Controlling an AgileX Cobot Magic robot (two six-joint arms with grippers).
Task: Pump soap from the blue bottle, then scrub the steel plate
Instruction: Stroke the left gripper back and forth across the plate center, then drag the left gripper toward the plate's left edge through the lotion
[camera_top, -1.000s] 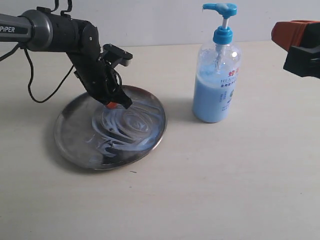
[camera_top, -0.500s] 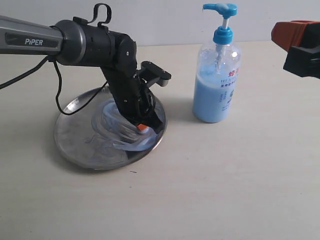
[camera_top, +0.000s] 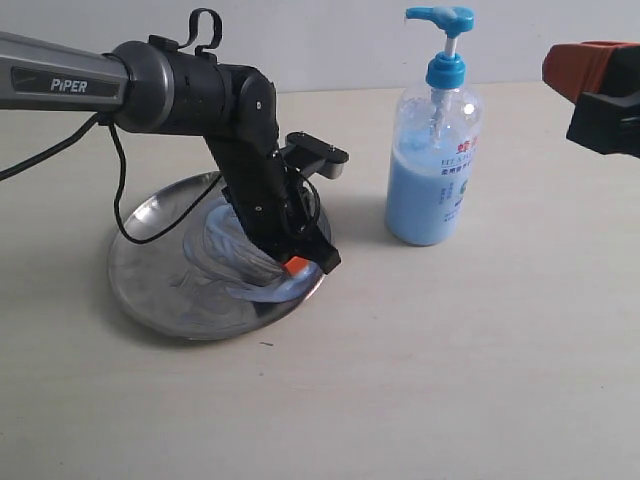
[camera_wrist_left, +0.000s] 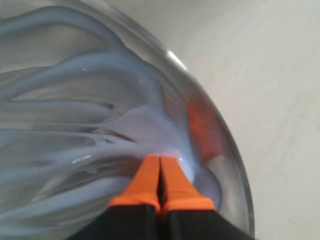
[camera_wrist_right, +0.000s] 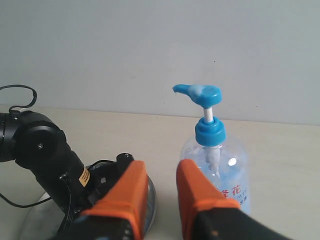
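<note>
The steel plate (camera_top: 150, 275) lies on the table at the left, smeared with pale blue soap (camera_top: 228, 250). My left gripper (camera_top: 297, 266) is shut with nothing in it, its orange tips pressed into the soap near the plate's right rim. In the left wrist view the shut left gripper (camera_wrist_left: 160, 159) touches the streaky soap (camera_wrist_left: 75, 100) just inside the plate's rim (camera_wrist_left: 227, 150). The blue bottle (camera_top: 433, 165) stands upright to the right of the plate. My right gripper (camera_wrist_right: 162, 170) is open and raised, apart from the bottle (camera_wrist_right: 220, 170); it shows at the exterior view's right edge (camera_top: 595, 85).
The beige table (camera_top: 450, 360) runs to a white wall (camera_top: 320, 40) behind. A black cable (camera_top: 140, 210) loops from the left arm over the plate's far side.
The left gripper swept across the plate from its far middle to the near right rim, dragging soap with it. The right gripper and bottle stayed put.
</note>
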